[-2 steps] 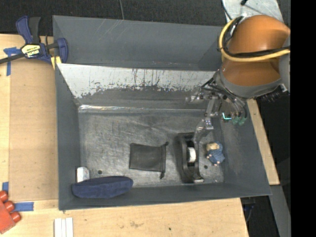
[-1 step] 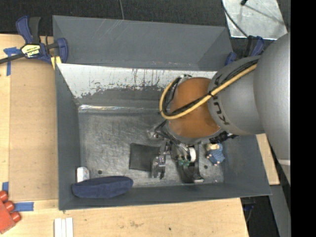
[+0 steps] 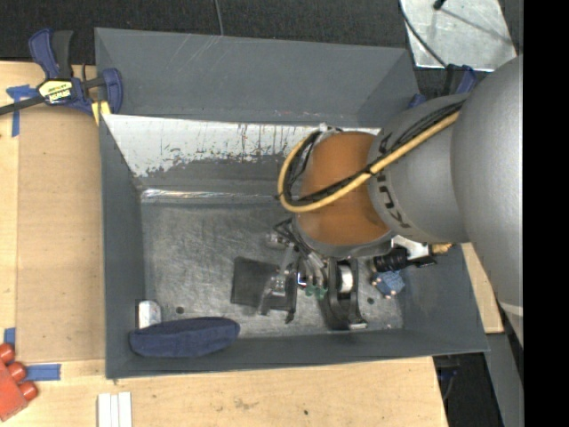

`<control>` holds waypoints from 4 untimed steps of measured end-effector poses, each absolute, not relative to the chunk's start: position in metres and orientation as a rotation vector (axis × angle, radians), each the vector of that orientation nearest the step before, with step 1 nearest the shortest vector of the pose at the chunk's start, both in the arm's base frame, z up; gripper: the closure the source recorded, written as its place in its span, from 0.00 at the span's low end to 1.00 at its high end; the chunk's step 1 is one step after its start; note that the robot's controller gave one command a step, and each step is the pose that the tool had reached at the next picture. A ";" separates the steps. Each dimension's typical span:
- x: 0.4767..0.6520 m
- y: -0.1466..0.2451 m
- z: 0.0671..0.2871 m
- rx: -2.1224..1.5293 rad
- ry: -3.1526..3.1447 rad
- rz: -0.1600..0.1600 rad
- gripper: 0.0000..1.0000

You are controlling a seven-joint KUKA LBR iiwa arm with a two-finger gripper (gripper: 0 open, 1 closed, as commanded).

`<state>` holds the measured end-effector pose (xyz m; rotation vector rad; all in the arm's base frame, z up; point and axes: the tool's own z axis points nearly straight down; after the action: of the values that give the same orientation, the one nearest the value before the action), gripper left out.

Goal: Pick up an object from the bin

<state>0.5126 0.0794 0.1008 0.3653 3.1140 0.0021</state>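
Observation:
My gripper [image 3: 313, 308] hangs low over the bin floor at the front, right of the middle, under the arm's orange cover. Its two fingers stand apart and nothing shows between them, so it is open. A dark grey flat square piece [image 3: 252, 283] lies on the floor just to the left, its right edge touching or nearly touching the left finger [image 3: 289, 302]. A small blue thing [image 3: 388, 283] lies to the right of the gripper, partly hidden by the arm.
A dark blue oblong pouch [image 3: 184, 336] lies along the front wall at the left. A small white cylinder [image 3: 148, 312] stands in the front left corner. The arm covers the bin's right side.

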 end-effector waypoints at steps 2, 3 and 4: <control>0.522 0.087 0.073 1.029 2.969 0.005 0.00; 0.523 0.088 0.075 1.022 2.967 0.004 0.00; 0.528 0.086 0.078 1.020 2.950 0.009 1.00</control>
<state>0.5276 0.0858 0.0783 1.0200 2.9504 0.0090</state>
